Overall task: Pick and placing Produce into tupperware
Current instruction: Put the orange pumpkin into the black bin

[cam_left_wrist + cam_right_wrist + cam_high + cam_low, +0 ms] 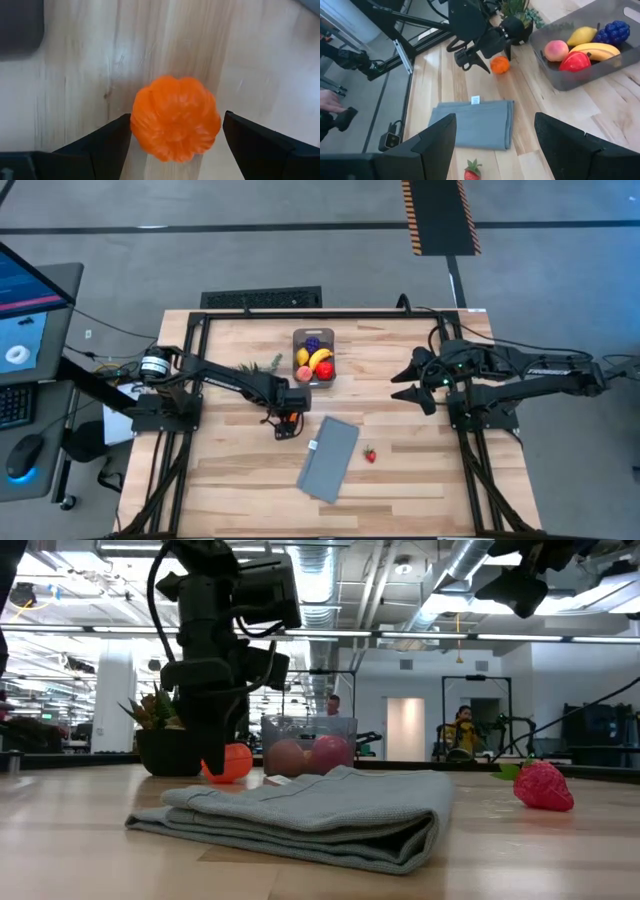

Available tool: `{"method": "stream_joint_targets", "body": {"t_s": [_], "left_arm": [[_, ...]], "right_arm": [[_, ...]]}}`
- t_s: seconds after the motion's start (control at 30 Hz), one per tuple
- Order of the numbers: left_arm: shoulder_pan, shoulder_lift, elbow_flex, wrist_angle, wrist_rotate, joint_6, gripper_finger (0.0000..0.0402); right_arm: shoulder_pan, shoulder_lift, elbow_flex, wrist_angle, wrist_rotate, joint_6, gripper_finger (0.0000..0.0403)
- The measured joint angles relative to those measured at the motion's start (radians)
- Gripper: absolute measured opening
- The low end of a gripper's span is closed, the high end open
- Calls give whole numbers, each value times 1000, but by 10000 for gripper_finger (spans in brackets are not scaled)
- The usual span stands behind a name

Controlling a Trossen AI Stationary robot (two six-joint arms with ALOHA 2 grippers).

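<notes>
Orange and ribbed, the toy orange (176, 118) sits on the pale wooden table (400, 470) between the spread fingers of the left gripper (287, 423), just left of centre in the high view. In the left wrist view one finger (100, 145) is almost against its side while the other stands a little clear, so the jaws are apart and nothing is clamped. The orange rests on the wood in the low view (230, 762), partly hidden behind the gripper.

Up from it, near the middle of the high view, the tupperware (313, 358) holds purple grapes (313, 343), a lemon (302, 356), a banana (319, 358), a peach (303, 372) and a red piece (325, 370). A small spiky plant (262, 367) stands just left of the tub, close to the left arm.

A folded grey-blue cloth (329, 458) lies below centre, right beside the left gripper, with a white tag on its near edge. The strawberry (370, 454) lies just right of the cloth, alone on the wood.

The right gripper (412, 385) hangs at the right of centre with its fingers wide apart and empty, well clear of the tub. At the left edge of the right wrist view a person's hand (331, 103) shows beyond the table.
</notes>
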Motion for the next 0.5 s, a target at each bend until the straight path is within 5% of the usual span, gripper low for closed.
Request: {"method": "stream_joint_targets", "body": {"t_s": [0.5], "left_arm": [[0, 0, -11, 38, -5, -23, 302]], "right_arm": [[0, 0, 0, 0, 0, -1, 291]]}}
